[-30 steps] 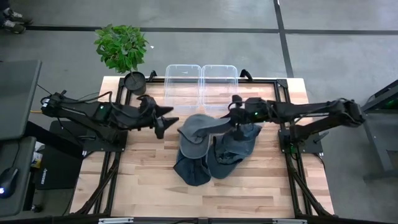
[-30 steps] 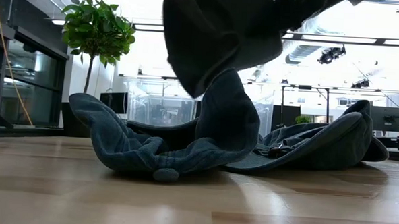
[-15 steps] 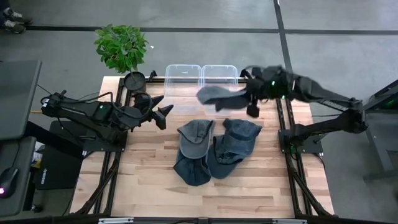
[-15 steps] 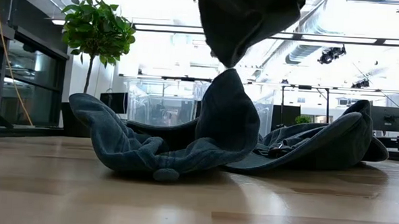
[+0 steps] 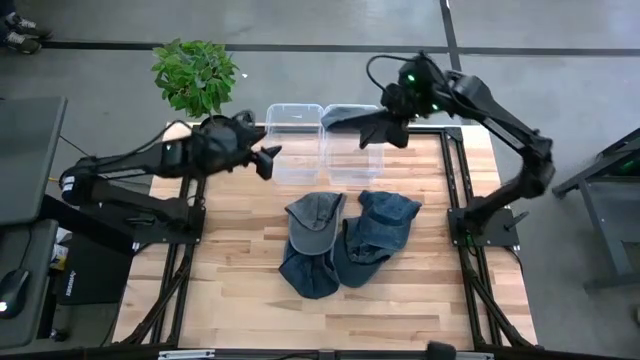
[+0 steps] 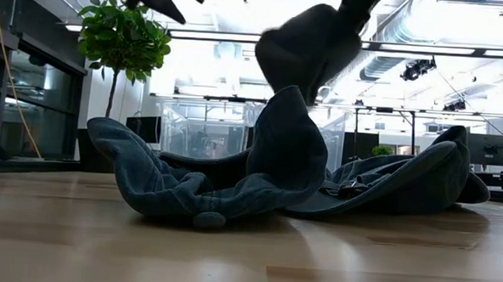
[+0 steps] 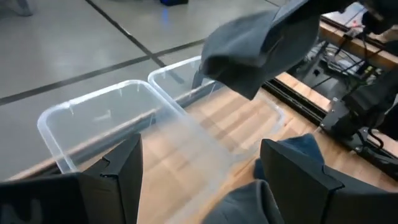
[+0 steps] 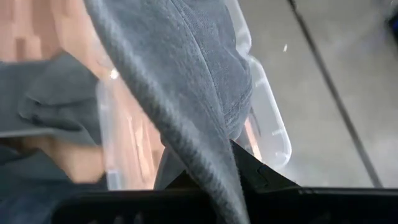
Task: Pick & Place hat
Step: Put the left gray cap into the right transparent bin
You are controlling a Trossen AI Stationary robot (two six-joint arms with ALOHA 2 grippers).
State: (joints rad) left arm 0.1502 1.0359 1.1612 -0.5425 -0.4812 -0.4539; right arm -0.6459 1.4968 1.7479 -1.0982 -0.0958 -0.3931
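A grey hat (image 5: pixel 348 117) hangs from my right gripper (image 5: pixel 384 127), which is shut on it above the right one of two clear bins (image 5: pixel 352 150) at the table's far edge. In the low view the held hat (image 6: pixel 311 43) is well above the table. Several blue-grey hats (image 5: pixel 335 240) lie in a pile on the wood at the table's middle. My left gripper (image 5: pixel 267 160) is open and holds nothing, level with the left bin (image 5: pixel 293 140) and just to its left; its wrist view looks over both bins at the held hat (image 7: pixel 258 43). My right gripper pinches the grey hat between its two fingers at a ribbed edge (image 8: pixel 211 155); which part of the hat that edge is, I cannot tell. The fingers come from the table's right side, slanting down. The hat is lifted clear and droops beyond the fingers over the right bin.
A potted plant (image 5: pixel 196 75) stands off the table's far left corner, in a dark round pot (image 5: pixel 216 130). The wood near the front edge (image 5: pixel 320 320) is bare. Black frame rails run along both sides of the table.
My right gripper has risen from the pile and swung toward the table's far edge with the grey hat, which has come clear of the other hats and now hangs over the right bin. My left gripper has swung toward the far edge, beside the left bin, still open.
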